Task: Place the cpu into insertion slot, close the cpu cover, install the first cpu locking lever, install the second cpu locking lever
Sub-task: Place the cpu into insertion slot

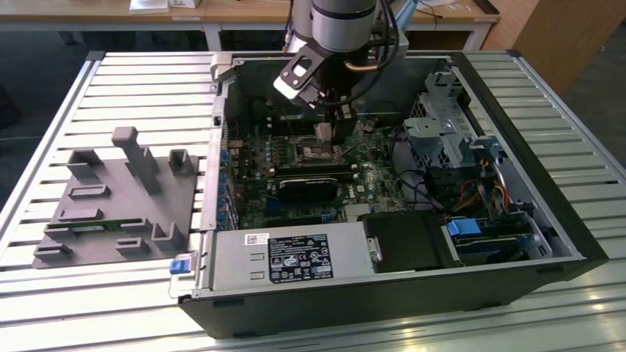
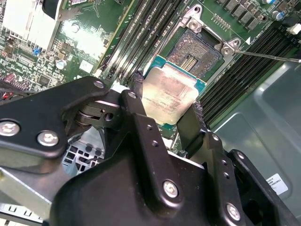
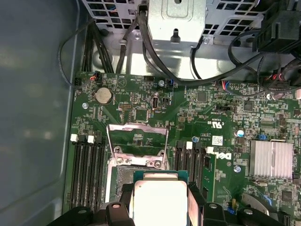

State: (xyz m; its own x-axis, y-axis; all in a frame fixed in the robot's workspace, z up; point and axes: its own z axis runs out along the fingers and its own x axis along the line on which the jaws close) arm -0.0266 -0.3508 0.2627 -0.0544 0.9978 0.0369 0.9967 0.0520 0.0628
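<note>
My gripper (image 2: 167, 94) is shut on the cpu (image 2: 171, 92), a silvery square chip on a green carrier, pinched by its edges between two black fingers (image 2: 136, 101). The chip hangs tilted just above and beside the insertion slot (image 2: 196, 51), whose dark pin field is bare. In the first wrist view the cpu (image 3: 160, 200) overlaps the near part of the insertion slot (image 3: 123, 176), and the cpu cover (image 3: 136, 126) stands raised open behind it. A thin locking lever (image 2: 270, 56) sticks out unlatched. In the exterior view the gripper (image 1: 328, 130) hovers over the insertion slot (image 1: 315, 152) inside the computer case.
Long black memory slots (image 2: 141, 37) flank the socket on both sides. A silver heatsink (image 3: 273, 160) and black cables (image 3: 197, 77) lie nearby. The case holds a drive cage (image 1: 440, 125) and a power supply (image 1: 293, 257). A grey fixture block (image 1: 117, 198) sits at the exterior view's left.
</note>
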